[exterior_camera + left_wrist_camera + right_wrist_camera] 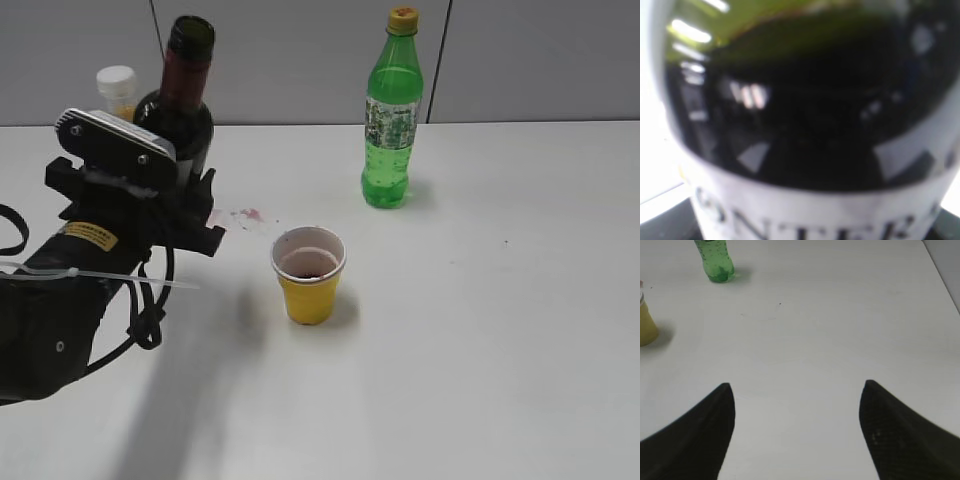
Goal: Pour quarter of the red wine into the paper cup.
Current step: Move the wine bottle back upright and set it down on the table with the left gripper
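Observation:
The red wine bottle (186,105), dark glass with a dark red neck and open mouth, is held slightly tilted at the left. My left gripper (192,208) is shut around its lower body. In the left wrist view the bottle (810,125) fills the frame, with dark liquid above a white label. The yellow paper cup (308,275) stands in the middle, to the right of the bottle, with a little dark red liquid inside. It also shows at the left edge of the right wrist view (645,325). My right gripper (796,390) is open and empty above bare table.
A green soda bottle (391,110) with a yellow cap stands at the back and shows in the right wrist view (715,262). An orange juice bottle's white cap (116,82) shows behind the wine. A small red stain (246,215) lies on the white table (480,330).

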